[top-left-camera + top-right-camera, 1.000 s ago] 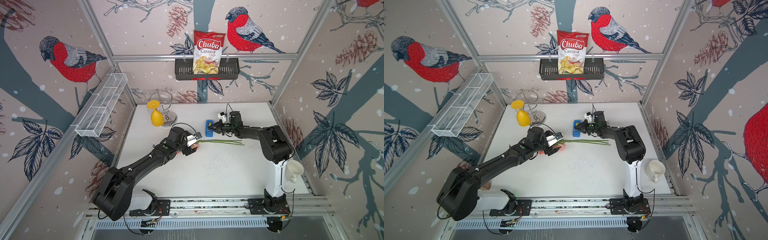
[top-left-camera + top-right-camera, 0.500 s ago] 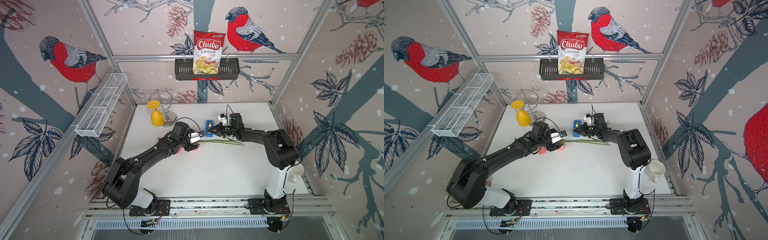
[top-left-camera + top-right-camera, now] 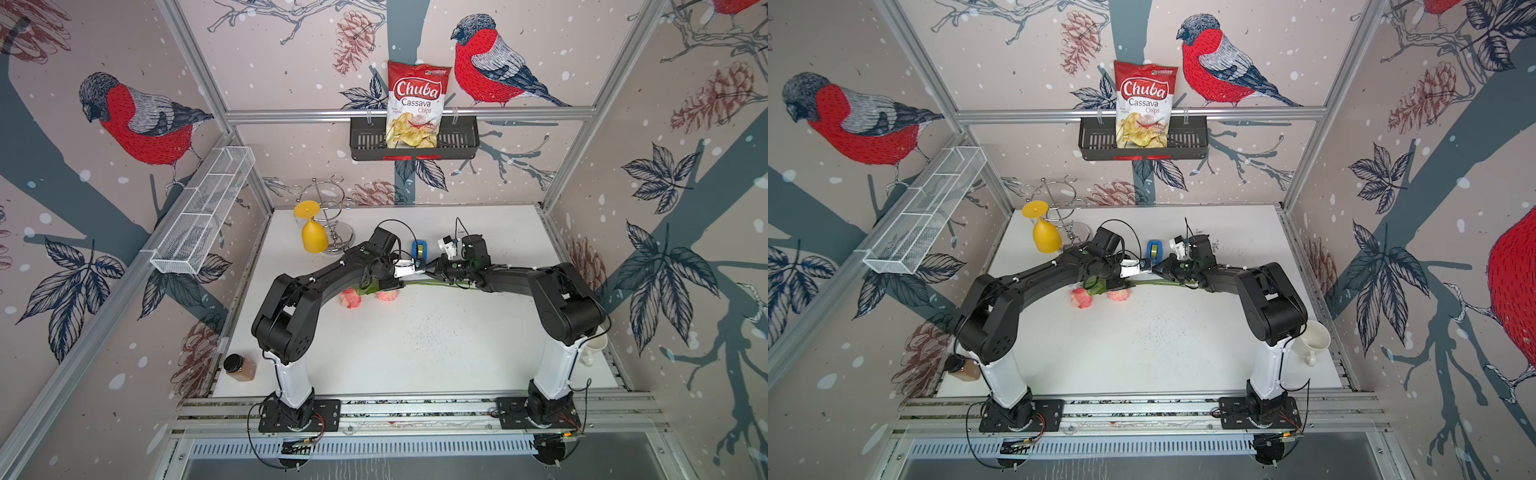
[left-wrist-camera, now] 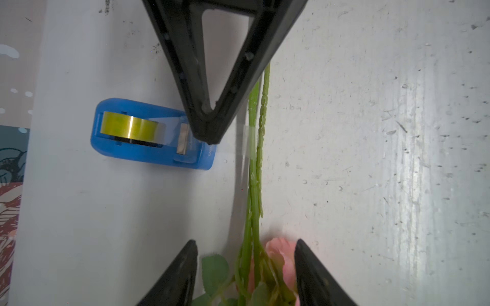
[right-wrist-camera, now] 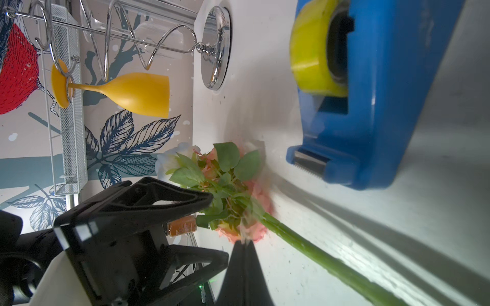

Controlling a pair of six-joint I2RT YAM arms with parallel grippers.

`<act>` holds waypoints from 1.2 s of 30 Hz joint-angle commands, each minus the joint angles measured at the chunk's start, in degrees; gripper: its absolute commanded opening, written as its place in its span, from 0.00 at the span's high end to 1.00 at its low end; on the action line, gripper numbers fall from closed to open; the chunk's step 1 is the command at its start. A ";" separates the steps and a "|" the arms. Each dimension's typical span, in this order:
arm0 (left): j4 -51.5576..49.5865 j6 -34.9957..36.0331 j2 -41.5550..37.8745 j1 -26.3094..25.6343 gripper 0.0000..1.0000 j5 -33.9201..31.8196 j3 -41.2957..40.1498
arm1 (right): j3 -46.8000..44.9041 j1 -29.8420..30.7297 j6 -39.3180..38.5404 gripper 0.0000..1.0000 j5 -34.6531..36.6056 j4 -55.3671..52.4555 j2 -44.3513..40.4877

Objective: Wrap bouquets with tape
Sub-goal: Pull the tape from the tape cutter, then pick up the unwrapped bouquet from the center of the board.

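Your left gripper (image 4: 245, 265) is apart over the bouquet (image 4: 254, 185); your right gripper (image 5: 245, 247) is pinched together on a tape strip (image 4: 249, 141), beside the dispenser (image 4: 151, 135).

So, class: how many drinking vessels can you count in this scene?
2. A yellow goblet hangs upside down on the wire rack at the back; a white mug sits beside the right arm's base. Others may be hidden.

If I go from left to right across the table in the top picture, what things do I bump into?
In a top view: brown jar → yellow goblet → pink flowers → blue tape dispenser → white mug.
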 commanded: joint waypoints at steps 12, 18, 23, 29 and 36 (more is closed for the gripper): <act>-6.74 2.41 8.10 -0.16 0.39 2.29 6.80 | -1.54 -0.56 0.31 1.00 -1.08 0.92 -0.66; -6.06 1.45 9.49 -0.07 0.43 1.35 7.71 | -1.64 -0.65 0.13 1.00 -0.82 0.57 -0.86; -6.88 1.45 11.40 0.02 0.50 0.34 9.35 | -1.99 -0.56 0.22 1.00 -0.83 0.61 -1.14; -5.88 0.57 12.18 0.46 0.59 -0.29 9.69 | -2.44 -0.50 0.23 1.00 -0.81 0.59 -1.22; -5.28 0.86 13.24 0.81 0.63 -0.82 9.42 | -3.25 -0.39 0.45 1.00 -0.63 1.18 -1.28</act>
